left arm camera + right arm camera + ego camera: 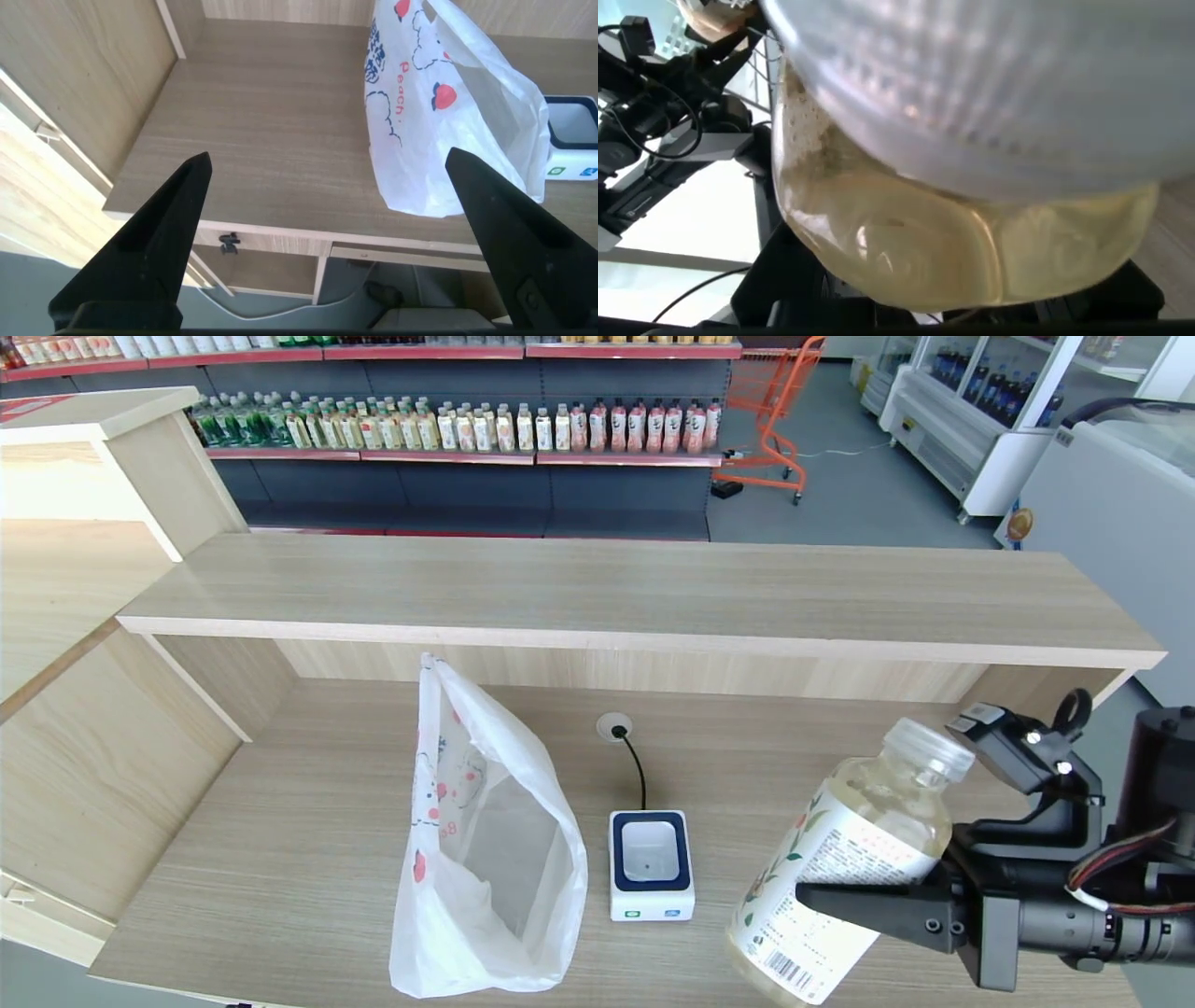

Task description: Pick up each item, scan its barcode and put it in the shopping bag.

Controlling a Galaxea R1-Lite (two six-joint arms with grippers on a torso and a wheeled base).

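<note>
Pale-yellow drink bottle [845,868] clamped tilted in right jaws, barcode end low, barcode scanner [651,864] on tabletop to their left, shopping bag [485,859] beyond it; left jaws released, empty.

1. Counter [280,859]: pale wood-grain laminate, matt and smooth, with fine straight grain.
2. Shopping bag [485,859]: thin white plastic film, semi-translucent and creased, with a faint sheen and red print.
3. Barcode scanner [651,863]: smooth white plastic housing, dark-blue frame, glossy window.
4. Bottle [887,803]: clear glossy wall, plastic or glass not determinable. Label [822,887] is smooth and printed, with a slight sheen. Cap [929,749] is translucent ribbed plastic.
5. Right gripper [868,887], left gripper [327,157]: black and matt, material not determinable.
</note>
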